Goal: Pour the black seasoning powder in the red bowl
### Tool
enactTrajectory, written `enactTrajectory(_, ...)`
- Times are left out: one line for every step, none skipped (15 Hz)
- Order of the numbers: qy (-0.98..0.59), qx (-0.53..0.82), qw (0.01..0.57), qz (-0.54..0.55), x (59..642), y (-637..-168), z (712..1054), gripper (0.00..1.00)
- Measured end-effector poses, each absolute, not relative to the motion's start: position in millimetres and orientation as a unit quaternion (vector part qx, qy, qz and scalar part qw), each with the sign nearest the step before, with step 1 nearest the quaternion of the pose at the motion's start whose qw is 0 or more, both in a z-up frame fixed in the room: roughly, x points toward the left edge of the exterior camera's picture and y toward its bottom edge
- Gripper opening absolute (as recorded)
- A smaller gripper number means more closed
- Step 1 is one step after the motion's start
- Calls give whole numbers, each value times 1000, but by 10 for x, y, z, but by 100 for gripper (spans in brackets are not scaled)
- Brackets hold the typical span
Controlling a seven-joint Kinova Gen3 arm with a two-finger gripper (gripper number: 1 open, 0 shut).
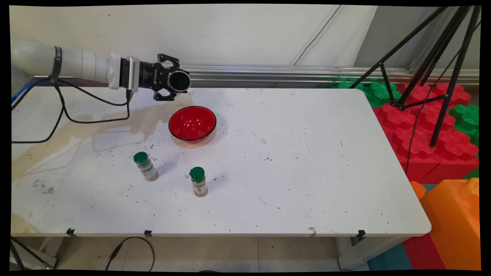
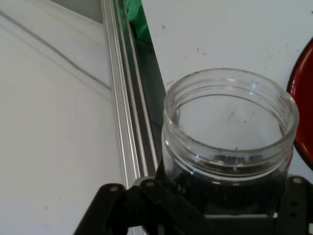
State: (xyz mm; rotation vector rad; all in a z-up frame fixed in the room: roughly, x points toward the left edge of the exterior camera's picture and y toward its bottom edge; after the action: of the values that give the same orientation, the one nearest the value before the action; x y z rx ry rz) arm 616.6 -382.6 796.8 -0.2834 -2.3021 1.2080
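My gripper [image 1: 174,81] is stretched out level over the table's far left part, shut on a clear open-mouthed jar [image 1: 179,81]. In the hand view the jar [image 2: 230,122] is at the lower right, lidless, with dark grains low inside it, gripped by the black gripper [image 2: 220,208]. A red bowl [image 1: 192,123] stands on the white table [image 1: 307,172] just in front of and below the jar; its rim [image 2: 302,112] shows at the hand view's right edge. Two small spice bottles with green caps [image 1: 145,166] [image 1: 198,181] stand upright nearer the front.
Dark specks are scattered over the table around the bowl and bottles. An aluminium rail [image 1: 291,71] runs along the wall. A black tripod [image 1: 429,69] and red, green and orange foam blocks [image 1: 422,130] stand beyond the table's right end. Black cables [image 1: 69,111] hang from the arm.
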Motion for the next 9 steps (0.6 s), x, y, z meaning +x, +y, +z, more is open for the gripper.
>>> enactTrajectory(-849,-116,254,449,6159,-3822,7960,0)
enactTrajectory(-848,-127,248,452,6152,-3817,7953,0)
enactTrajectory(-846,-139,242,455,6143,-3813,7946,0)
enactTrajectory(-844,-151,235,458,6134,-3807,7938,0)
enactTrajectory(-842,-161,230,460,6128,-3804,7932,0)
enactTrajectory(-840,-172,223,463,6123,-3800,7927,0)
enactTrajectory(-838,-183,217,466,6117,-3801,7923,0)
enactTrajectory(-836,-192,211,469,6111,-3802,7919,0)
enactTrajectory(-835,-198,207,470,6109,-3802,7917,0)
